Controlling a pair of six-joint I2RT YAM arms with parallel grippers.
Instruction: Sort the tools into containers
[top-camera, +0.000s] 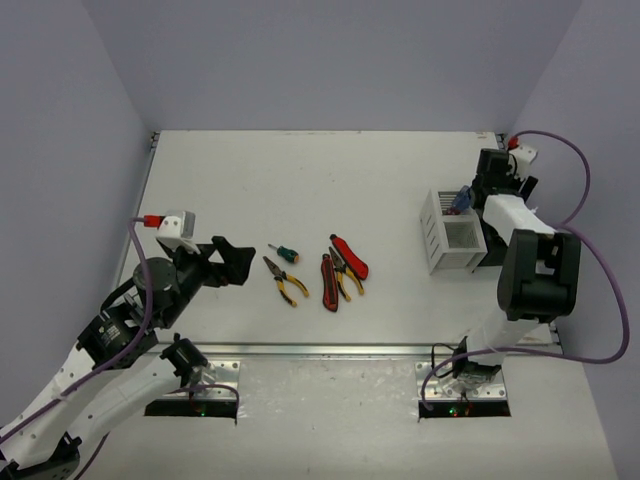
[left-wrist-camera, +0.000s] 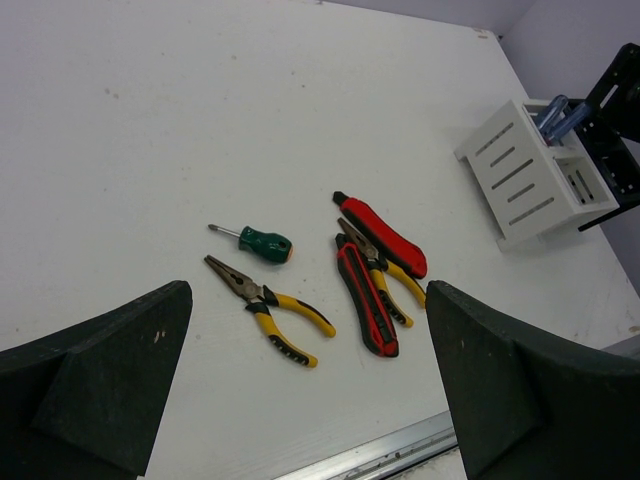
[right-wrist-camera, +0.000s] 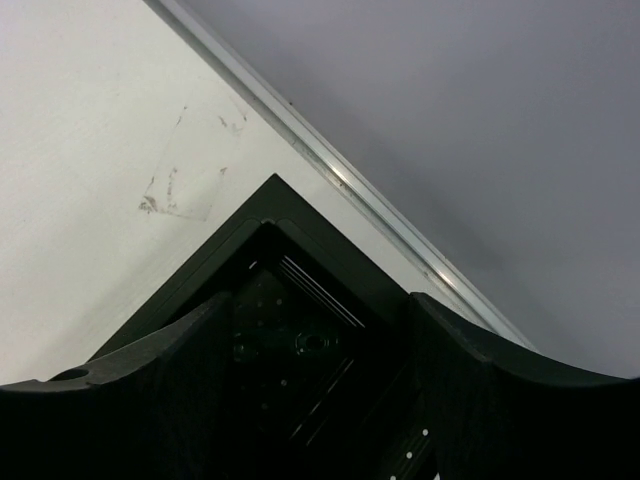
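Observation:
Five tools lie mid-table: a green-handled screwdriver (top-camera: 284, 252) (left-wrist-camera: 262, 243), yellow-and-black pliers (top-camera: 285, 282) (left-wrist-camera: 270, 310), and two red-and-black cutters (top-camera: 328, 283) (top-camera: 350, 256) with a second pair of pliers (top-camera: 345, 273) between them. My left gripper (top-camera: 235, 262) (left-wrist-camera: 305, 295) is open and empty, just left of the tools. The white slatted bin (top-camera: 450, 235) (left-wrist-camera: 525, 175) holds blue-handled screwdrivers (top-camera: 460, 200) (left-wrist-camera: 558, 115). My right gripper (top-camera: 493, 170) (right-wrist-camera: 315, 305) is open and empty over the black bin (right-wrist-camera: 270, 215) (left-wrist-camera: 612, 150), which it mostly hides in the top view.
The table's metal front rail (top-camera: 330, 350) runs just below the tools. The back right table edge and wall (right-wrist-camera: 400, 230) are close behind the black bin. A purple cable (top-camera: 600, 260) loops round the right arm.

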